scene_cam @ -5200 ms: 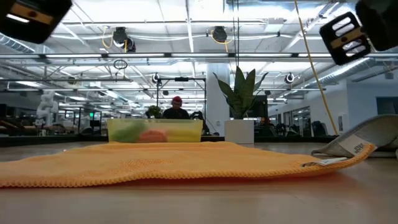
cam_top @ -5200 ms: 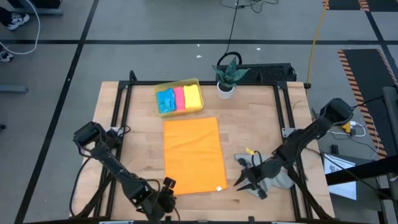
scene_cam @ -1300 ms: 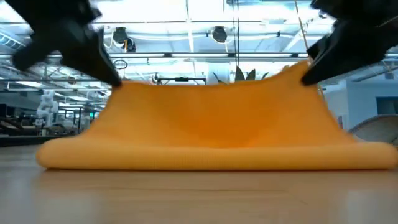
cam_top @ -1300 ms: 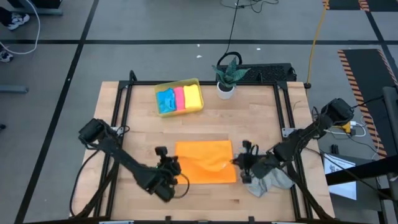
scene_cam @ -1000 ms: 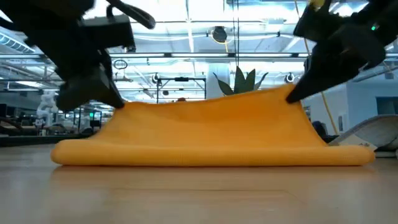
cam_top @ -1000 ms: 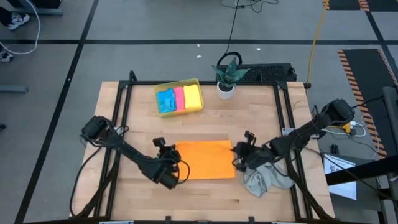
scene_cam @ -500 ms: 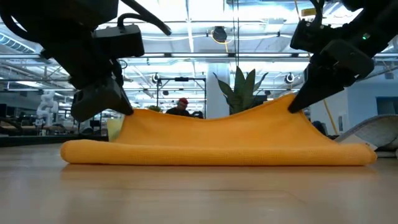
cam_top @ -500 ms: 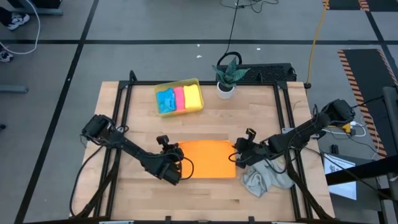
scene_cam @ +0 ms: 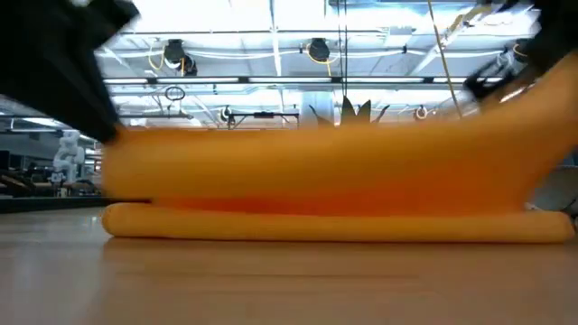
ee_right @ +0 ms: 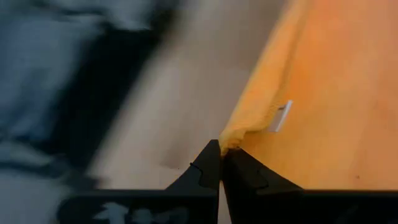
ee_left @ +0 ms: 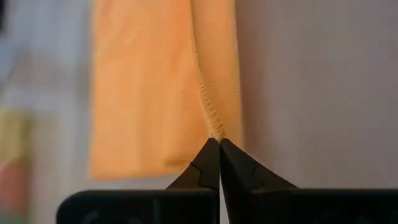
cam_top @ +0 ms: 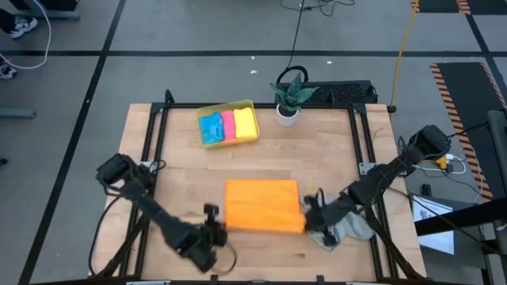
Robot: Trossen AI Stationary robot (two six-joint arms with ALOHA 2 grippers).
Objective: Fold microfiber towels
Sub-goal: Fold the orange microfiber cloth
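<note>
High view: tray (cam_top: 206, 113) holds blue, pink, yellow towels (cam_top: 229, 125); both grippers (cam_top: 215, 230) (cam_top: 309, 214) pinch orange towel (cam_top: 261, 204) corners.

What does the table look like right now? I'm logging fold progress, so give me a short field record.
towel in work: orange towel, lying doubled over mid-table
left gripper: shut on a corner of the orange towel
right gripper: shut on the orange towel's other near corner, beside its small white tag
waiting: grey towel, crumpled beneath the right arm
tray: holds the blue towel, pink towel and yellow towel side by side
also there: potted plant at the far edge
</note>
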